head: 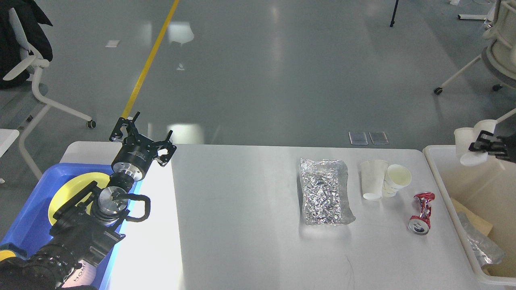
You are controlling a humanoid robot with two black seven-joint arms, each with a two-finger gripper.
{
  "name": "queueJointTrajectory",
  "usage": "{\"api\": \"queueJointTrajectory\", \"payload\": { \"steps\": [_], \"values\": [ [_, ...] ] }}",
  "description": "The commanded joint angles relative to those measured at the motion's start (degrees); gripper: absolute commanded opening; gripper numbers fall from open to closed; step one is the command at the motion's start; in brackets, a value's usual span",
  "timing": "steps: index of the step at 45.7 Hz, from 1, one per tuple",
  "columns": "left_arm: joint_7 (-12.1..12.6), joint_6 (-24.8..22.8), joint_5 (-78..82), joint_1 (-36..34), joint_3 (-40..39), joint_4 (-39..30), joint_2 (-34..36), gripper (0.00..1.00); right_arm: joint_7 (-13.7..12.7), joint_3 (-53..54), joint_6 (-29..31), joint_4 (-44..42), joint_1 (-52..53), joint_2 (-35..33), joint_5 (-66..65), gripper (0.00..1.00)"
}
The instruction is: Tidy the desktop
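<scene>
Two grippers: left gripper [142, 136] fingers spread, empty, above desktop [242, 217] left end beside blue tray [28, 213] with yellow plate [70, 189]; rightward foil bag [324, 191], two paper cups [383, 179], crushed red can [421, 213]; right gripper [483, 144] pinching white cup [467, 147] over beige bin [455, 201].

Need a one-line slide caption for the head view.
Right pincer holds a white cup over the beige bin; foil bag, cups and crushed can remain on the desktop.
</scene>
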Motion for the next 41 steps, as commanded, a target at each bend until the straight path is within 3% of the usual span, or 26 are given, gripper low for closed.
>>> {"api": "queueJointTrajectory", "payload": {
  "steps": [1, 5, 10, 19, 23, 30, 34, 41],
  "values": [
    [0.00, 0.00, 0.00, 0.02, 0.05, 0.00, 0.00, 0.98, -1.79, -0.01, 15.03, 5.40, 14.62, 3.42, -4.66, 0.00],
    [0.00, 0.00, 0.00, 0.02, -0.03, 0.00, 0.00, 0.98, -4.33, -0.01, 23.03, 13.82, 24.29, 6.59, -4.66, 0.00],
    [0.00, 0.00, 0.00, -0.07, -0.03, 0.00, 0.00, 0.98, -6.97, 0.08, 27.88, 23.85, 33.17, 10.19, -4.66, 0.00],
    [0.00, 0.00, 0.00, 0.02, 0.05, 0.00, 0.00, 0.98, -9.44, 0.17, 26.92, 39.67, 42.06, 14.15, -4.48, 0.00],
    [0.00, 0.00, 0.00, -0.07, -0.03, 0.00, 0.00, 0.98, -10.14, 0.08, 23.24, 44.43, 42.77, 14.42, -4.40, 0.00],
    [0.00, 0.00, 0.00, 0.02, -0.03, 0.00, 0.00, 0.98, -11.72, -5.97, 14.27, 41.98, 40.06, 14.07, -4.22, 0.00],
    [0.00, 0.00, 0.00, -0.07, -0.03, 0.00, 0.00, 0.98, -11.64, -10.72, 9.35, 35.22, 34.00, 12.76, -4.22, 0.00],
    [0.00, 0.00, 0.00, 0.02, -0.03, 0.00, 0.00, 0.98, -11.72, -11.70, 1.79, 20.46, 18.80, 3.09, -4.13, 0.00]
  ]
}}
